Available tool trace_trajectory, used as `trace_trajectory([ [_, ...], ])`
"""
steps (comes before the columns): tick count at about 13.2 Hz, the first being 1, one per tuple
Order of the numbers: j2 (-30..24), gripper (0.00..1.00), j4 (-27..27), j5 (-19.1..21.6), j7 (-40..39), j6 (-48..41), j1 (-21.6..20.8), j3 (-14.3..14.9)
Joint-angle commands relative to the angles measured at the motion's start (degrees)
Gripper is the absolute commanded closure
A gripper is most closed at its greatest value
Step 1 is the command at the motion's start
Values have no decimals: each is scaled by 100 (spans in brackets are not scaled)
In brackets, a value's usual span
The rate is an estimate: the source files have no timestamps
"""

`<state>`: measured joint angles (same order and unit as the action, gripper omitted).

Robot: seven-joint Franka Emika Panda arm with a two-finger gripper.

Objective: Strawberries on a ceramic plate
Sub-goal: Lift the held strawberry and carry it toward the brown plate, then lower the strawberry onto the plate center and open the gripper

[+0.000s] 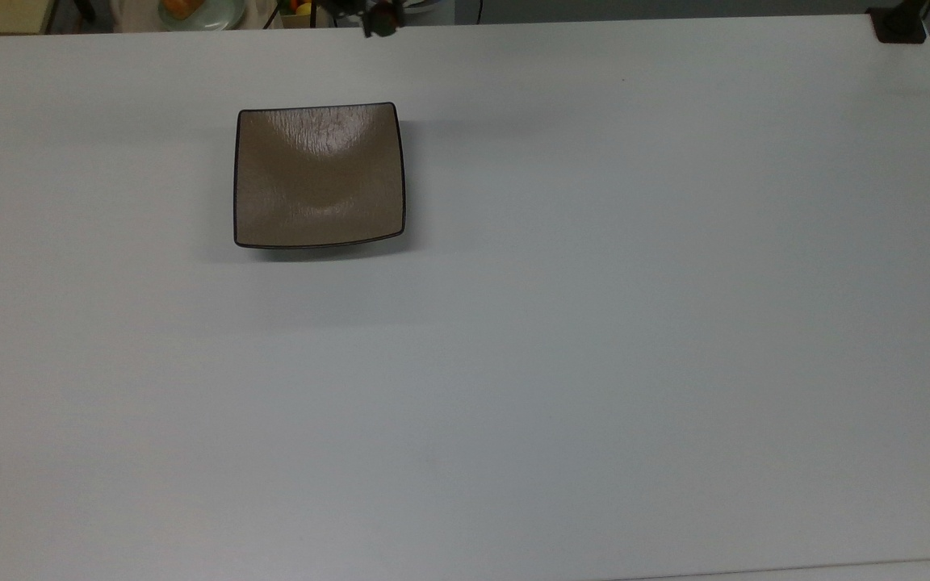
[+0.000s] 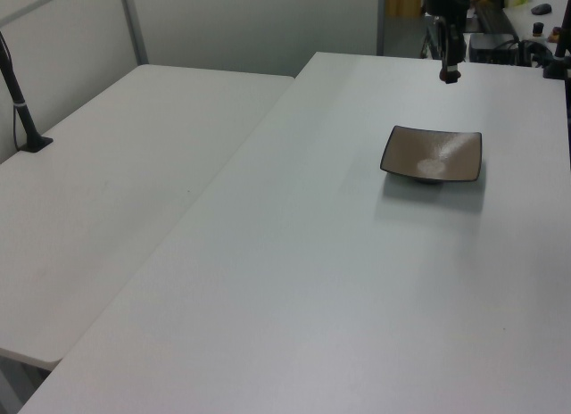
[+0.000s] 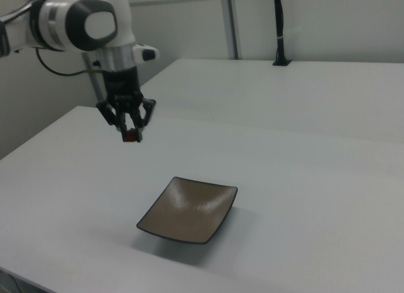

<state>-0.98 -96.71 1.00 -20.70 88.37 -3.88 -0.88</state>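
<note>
One strawberry (image 3: 131,137) sits pinched in the gripper (image 3: 132,138), raised high to clear the upturned rim. Ceramic plate (image 3: 187,210) lies empty toward six o'clock in the right view, ready to receive it.

open table (image 1: 594,323), lone plate (image 1: 319,175)

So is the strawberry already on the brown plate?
No, the ceramic plate is bare; the strawberry is in the raised gripper.
</note>
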Motion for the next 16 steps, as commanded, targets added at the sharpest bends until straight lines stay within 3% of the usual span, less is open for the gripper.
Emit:
trace_trajectory([
  [1, -131, 100, -357, 49, -1083, 22, 483, 1],
  [4, -17, 99, -576, 32, -1612, 346, 765, 18],
  [16, 985, 95, -1860, 5, -1551, 3256, 792, 71],
])
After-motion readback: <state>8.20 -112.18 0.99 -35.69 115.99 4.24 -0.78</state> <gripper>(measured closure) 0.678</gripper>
